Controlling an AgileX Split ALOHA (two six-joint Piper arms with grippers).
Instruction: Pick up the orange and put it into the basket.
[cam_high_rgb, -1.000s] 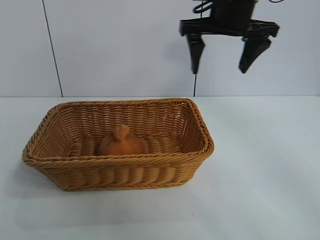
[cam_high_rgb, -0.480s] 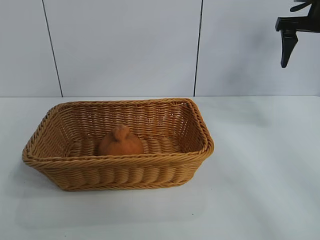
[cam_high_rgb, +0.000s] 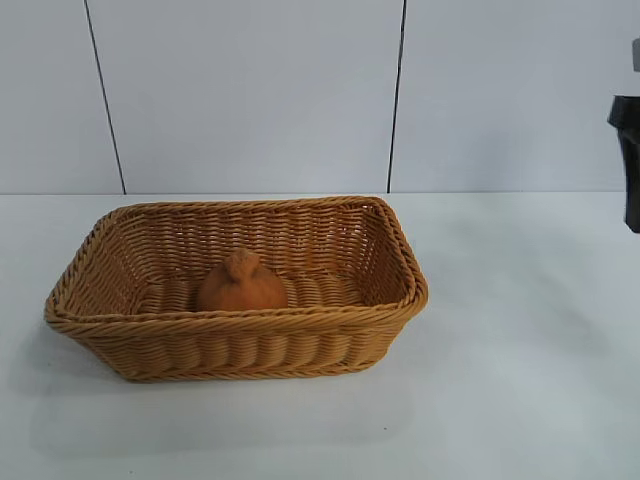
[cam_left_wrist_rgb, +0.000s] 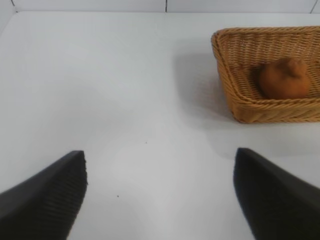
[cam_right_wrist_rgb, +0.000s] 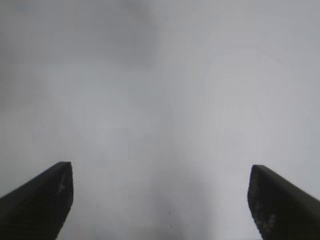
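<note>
The orange (cam_high_rgb: 241, 284), a dull lumpy fruit with a knob on top, sits on the floor of the woven tan basket (cam_high_rgb: 240, 318) at the table's left half. The left wrist view shows the orange (cam_left_wrist_rgb: 283, 78) inside the basket (cam_left_wrist_rgb: 235, 95) too, well away from my left gripper (cam_left_wrist_rgb: 160, 167), which is open and empty over bare table. My right gripper (cam_right_wrist_rgb: 161, 172) is open with nothing between its fingers, above plain white table. In the exterior view only one dark right finger (cam_high_rgb: 630, 160) shows at the far right edge, high up and far from the basket.
The white table (cam_high_rgb: 520, 350) stretches bare to the right of the basket and in front of it. A grey panelled wall (cam_high_rgb: 250, 90) stands behind the table.
My right gripper has swung from above the basket's right end out to the right edge of the exterior view, staying open. The orange and basket have not moved.
</note>
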